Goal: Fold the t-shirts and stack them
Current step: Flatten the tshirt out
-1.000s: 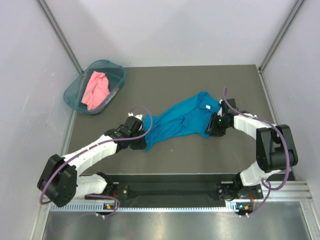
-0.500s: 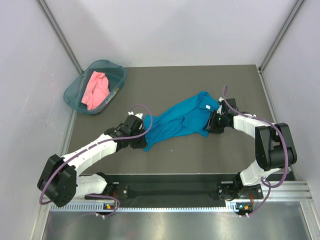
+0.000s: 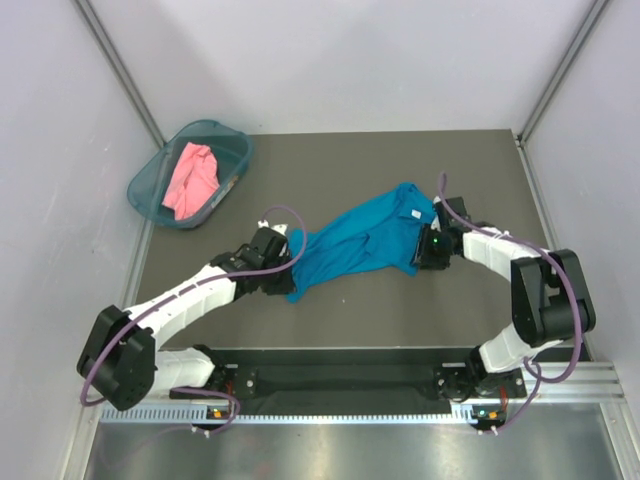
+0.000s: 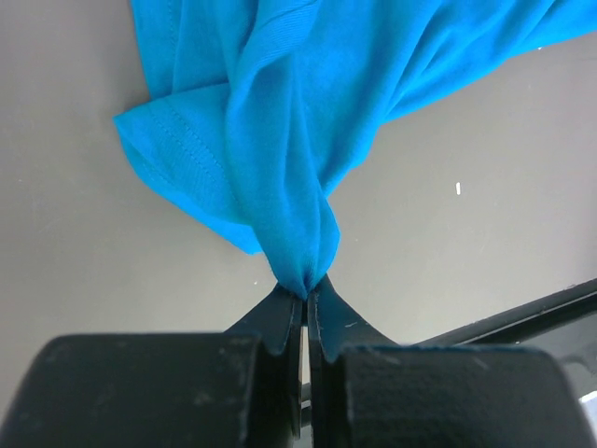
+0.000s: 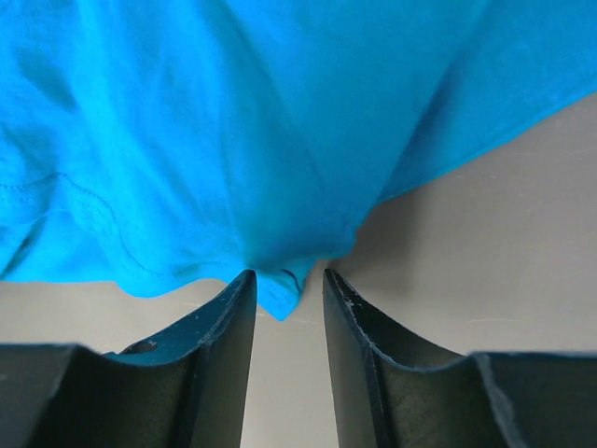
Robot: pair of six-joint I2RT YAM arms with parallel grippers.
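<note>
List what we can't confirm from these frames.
Left wrist: left claw pinches the teal-blue t-shirt; which corner it holds is cut off by the top edge.
Right wrist: right claw is open at a shirt edge; cloth fills the frame, so which part is unclear.
Top: both grips are hidden under the wrists.
Top: salmon-pink t-shirt is bunched in the basket; its layout is hidden in folds.
</note>
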